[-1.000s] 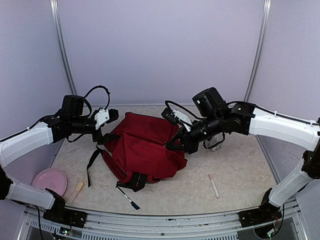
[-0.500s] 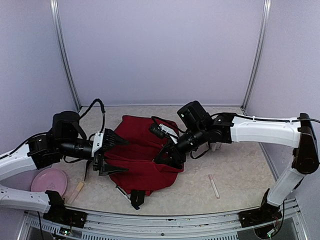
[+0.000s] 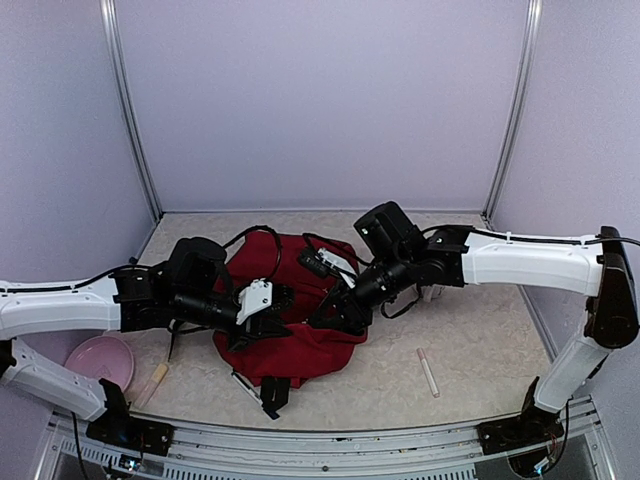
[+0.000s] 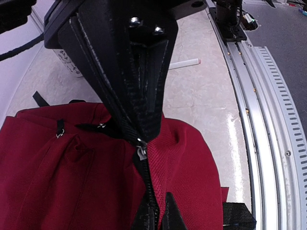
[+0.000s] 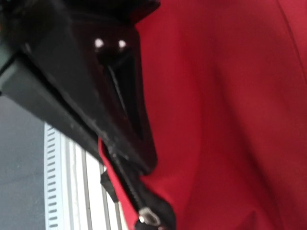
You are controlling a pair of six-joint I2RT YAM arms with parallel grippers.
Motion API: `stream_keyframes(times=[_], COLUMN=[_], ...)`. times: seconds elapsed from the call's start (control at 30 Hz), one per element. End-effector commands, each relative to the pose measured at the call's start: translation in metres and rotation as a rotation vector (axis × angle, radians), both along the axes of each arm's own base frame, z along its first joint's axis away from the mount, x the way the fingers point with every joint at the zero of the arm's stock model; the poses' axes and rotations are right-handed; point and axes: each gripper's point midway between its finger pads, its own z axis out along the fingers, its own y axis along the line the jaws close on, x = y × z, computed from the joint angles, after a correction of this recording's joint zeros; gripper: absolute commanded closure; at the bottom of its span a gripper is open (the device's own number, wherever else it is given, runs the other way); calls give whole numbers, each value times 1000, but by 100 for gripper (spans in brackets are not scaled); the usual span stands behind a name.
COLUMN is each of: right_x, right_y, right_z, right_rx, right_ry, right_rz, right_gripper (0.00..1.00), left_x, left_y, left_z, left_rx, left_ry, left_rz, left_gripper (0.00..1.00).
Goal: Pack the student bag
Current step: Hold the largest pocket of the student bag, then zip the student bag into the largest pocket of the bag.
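The student bag, dark red with black straps, lies crumpled in the middle of the table between both arms. My left gripper reaches in from the left, and in the left wrist view the left gripper is shut on red fabric beside the black zipper line. My right gripper comes from the right and pinches the same zipper edge; the right gripper shows just above the metal zipper pull. The right wrist view is blurred, filled with the bag's red cloth.
A pink plate and a beige stick lie at the front left. A white pen with a dark cap pokes out under the bag's front. A white-and-pink marker lies front right. The metal rail runs along the near edge.
My left gripper swept right from the table's left side onto the middle of the bag and closed on the fabric. The right arm earlier dragged the bag leftward, then held still.
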Motion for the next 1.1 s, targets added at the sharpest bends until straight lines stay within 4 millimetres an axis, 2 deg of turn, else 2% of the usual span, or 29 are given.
stream_keyframes(times=[0.0,0.07,0.2,0.33,0.43,0.57,0.63,0.7,0.8,0.9,0.97,1.0,1.07], right_x=[0,9,37,71,95,129,145,158,168,163,153,143,122], right_y=[-14,-32,-87,-135,-159,-184,-190,-193,-180,-162,-149,-138,-116], right_z=[15,6,-32,-50,-60,-89,-98,-103,-97,-94,-93,-92,-90], right_rx=[-11,-65,-190,-250,-284,-386,-399,-416,-380,-365,-361,-346,-311], right_ry=[-50,-57,-19,-3,-13,-7,-5,-18,-14,-19,-25,-22,-8], right_rz=[7,-29,-173,-336,-425,-521,-552,-571,-545,-511,-476,-443,-375], right_gripper=[100,100,100,100,100,100,100,100,100,100,100,100,100], left_x=[6,6,4,4,-5,-13,-18,-14,-5,2,4,3,-4], left_y=[2,16,39,57,64,70,72,76,82,87,88,87,78], left_z=[36,39,52,62,71,93,98,92,62,29,19,19,27], left_rx=[-72,-61,-60,-67,-83,-162,-191,-176,-80,45,85,85,48], left_ry=[-109,-155,-243,-316,-330,-355,-352,-339,-286,-232,-211,-200,-165], left_rz=[29,62,101,125,88,58,35,51,82,115,121,119,92], left_gripper=[100,100,100,100,100,100,100,100,100,100,100,89,32])
